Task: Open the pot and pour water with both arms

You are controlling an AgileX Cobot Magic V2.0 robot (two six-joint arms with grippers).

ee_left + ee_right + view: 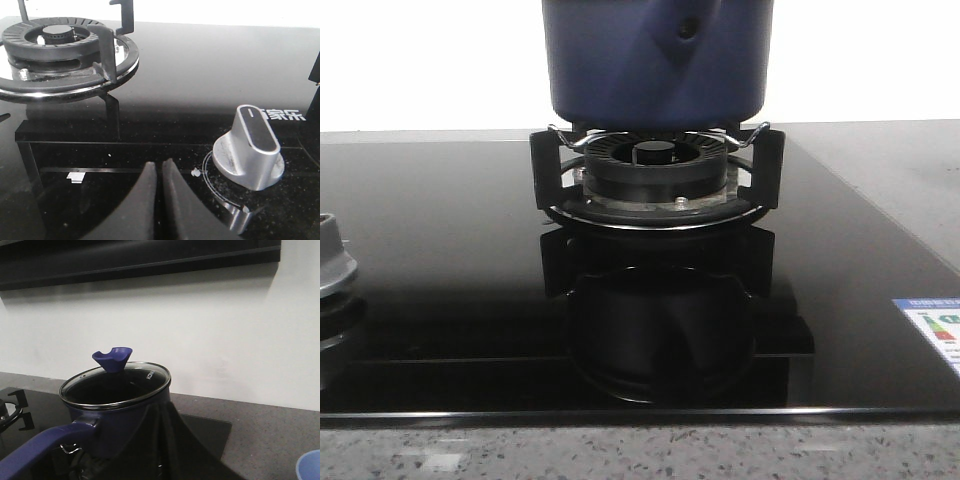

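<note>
The lidded pot (655, 60) is sitting on the burner (655, 165), the left hand (160, 200) closed and empty; the right hand's (165, 450) state is hidden.

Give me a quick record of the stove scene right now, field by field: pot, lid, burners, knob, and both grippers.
pot: dark blue pot sits on the burner prongs, long handle attached
lid: glass lid on the pot, blue knob on top
second burner: bare burner, nothing on it
control knob: silver stove knob on the black glass cooktop
left gripper: left gripper shut, empty, above the cooktop near the stove knob
right gripper: right gripper close to the pot's side, state unclear
task status: lid not yet removed
</note>
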